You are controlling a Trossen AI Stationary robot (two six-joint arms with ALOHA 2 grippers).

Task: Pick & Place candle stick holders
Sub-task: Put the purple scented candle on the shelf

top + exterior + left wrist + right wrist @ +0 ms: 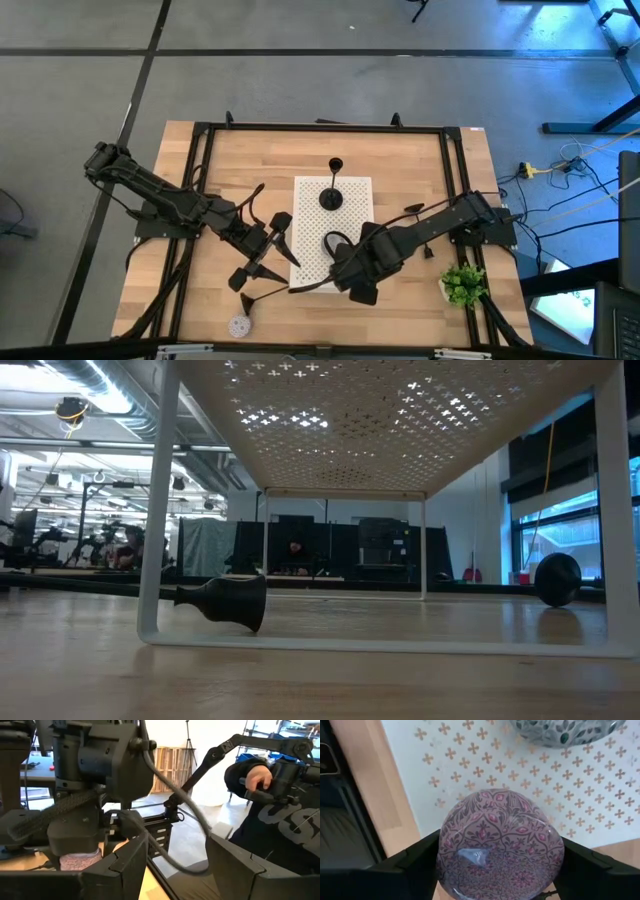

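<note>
Overhead, one upright candle stick holder [331,196] on the white perforated shelf [350,190] at mid-table, well apart from both grippers. Left gripper [262,250] just off the shelf's left edge, fingers spread with nothing between them. Right gripper [350,280] over the shelf's near corner, closer to the holder but not touching it. Small green plant [462,285] by the table's right edge, and a little patterned disc [238,325] near the front.

Level with the tabletop, a toppled candle stick holder [225,601] on its side on the wood under the shelf [380,420], just beside one white leg. No gripper in sight here. Dark round shape [558,578] far right, too unclear to name.

Past the left wrist, left gripper [175,870] wide apart and empty, facing the room. Beyond it a person's hand [257,777] on another arm.

Past the right wrist, right gripper [500,865] pinching a purple patterned globe [500,845] from both sides above the shelf [470,785]. Grey-green patterned piece [565,732] farther along. No holder visible here.
</note>
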